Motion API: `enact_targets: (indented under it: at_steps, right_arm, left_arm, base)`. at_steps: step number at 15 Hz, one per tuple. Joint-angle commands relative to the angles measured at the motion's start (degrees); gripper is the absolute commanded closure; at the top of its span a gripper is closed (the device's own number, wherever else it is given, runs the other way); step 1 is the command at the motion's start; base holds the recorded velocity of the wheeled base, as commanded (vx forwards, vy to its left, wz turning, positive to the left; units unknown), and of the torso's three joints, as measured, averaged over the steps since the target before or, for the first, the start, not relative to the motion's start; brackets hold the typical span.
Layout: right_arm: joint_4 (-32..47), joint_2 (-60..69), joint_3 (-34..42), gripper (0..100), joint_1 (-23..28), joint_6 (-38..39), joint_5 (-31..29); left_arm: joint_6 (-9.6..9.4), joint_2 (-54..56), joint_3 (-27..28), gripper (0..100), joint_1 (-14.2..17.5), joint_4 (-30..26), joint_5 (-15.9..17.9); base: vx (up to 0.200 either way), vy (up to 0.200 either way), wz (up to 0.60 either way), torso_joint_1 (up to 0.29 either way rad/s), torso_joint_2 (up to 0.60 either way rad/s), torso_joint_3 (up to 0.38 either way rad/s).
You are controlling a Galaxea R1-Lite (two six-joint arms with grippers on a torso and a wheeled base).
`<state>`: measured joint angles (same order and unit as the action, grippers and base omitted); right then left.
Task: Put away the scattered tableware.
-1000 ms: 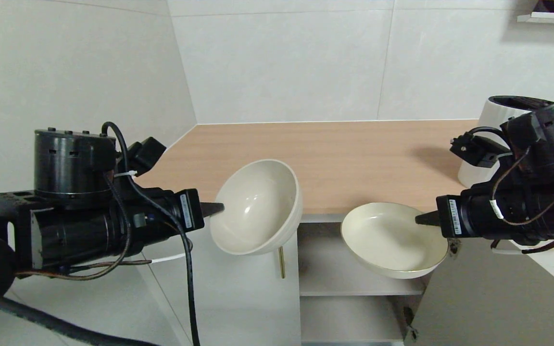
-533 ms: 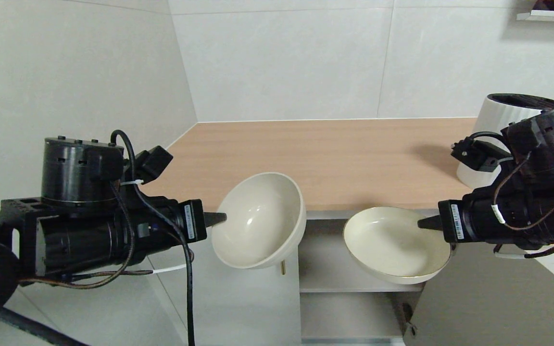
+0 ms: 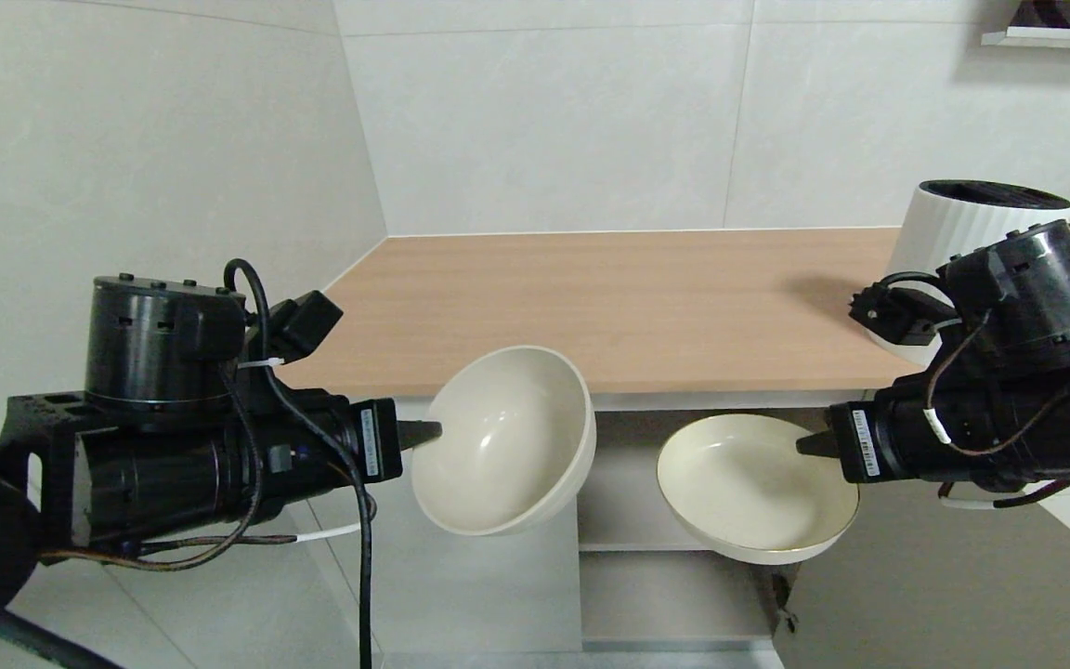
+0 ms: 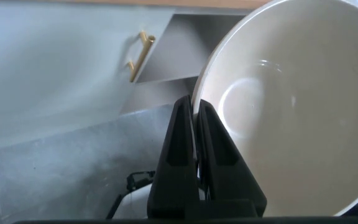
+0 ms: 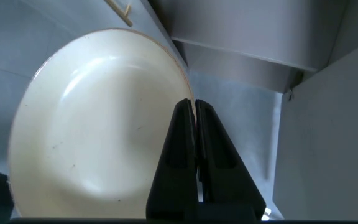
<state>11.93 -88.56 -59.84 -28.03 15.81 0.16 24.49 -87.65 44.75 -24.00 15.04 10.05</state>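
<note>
Two pieces of tableware are in the air, one per arm. The left gripper (image 3: 419, 430), left of centre in the head view, has its jaws pinched tight on the rim of a deep cream bowl (image 3: 502, 441), which hangs tilted with its hollow facing up and forward; the left wrist view shows the two fingers (image 4: 180, 143) closed either side of that rim. The right gripper (image 3: 809, 443), right of centre, is likewise clamped on the rim of a shallow cream dish (image 3: 753, 488), which is held nearly level. Both sit in the lower middle of the frame, just in front of one open cabinet (image 3: 619, 502) under one wooden countertop (image 3: 637, 297). A single white ribbed container (image 3: 972, 218) stands on the counter at the right edge.
</note>
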Motion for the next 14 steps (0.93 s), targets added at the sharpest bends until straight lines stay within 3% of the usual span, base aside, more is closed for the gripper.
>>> enact_targets:
  at_steps: [1, 10, 14]
  right_arm:
    - [0.0, -1.0, 0.1, 100, 0.0, 0.0, -0.1]
    - [-1.3, -2.1, 0.3, 100, 0.1, 0.0, -0.1]
    - [-1.3, -1.9, 0.3, 100, 0.1, 0.0, -0.2]
  left_arm:
    - [0.03, -0.6, -0.1, 100, 0.0, 0.1, 0.0]
    - [-0.06, -0.8, -0.1, 100, 0.0, 0.1, 0.1]
    - [-0.06, -0.9, -0.2, 100, 0.0, 0.1, 0.1]
  base:
    - [0.000, 0.000, 0.00, 0.000, 0.00, 0.000]
    - [0.000, 0.000, 0.00, -0.004, 0.01, 0.006]
    - [0.000, 0.000, 0.00, -0.146, 0.37, 0.218]
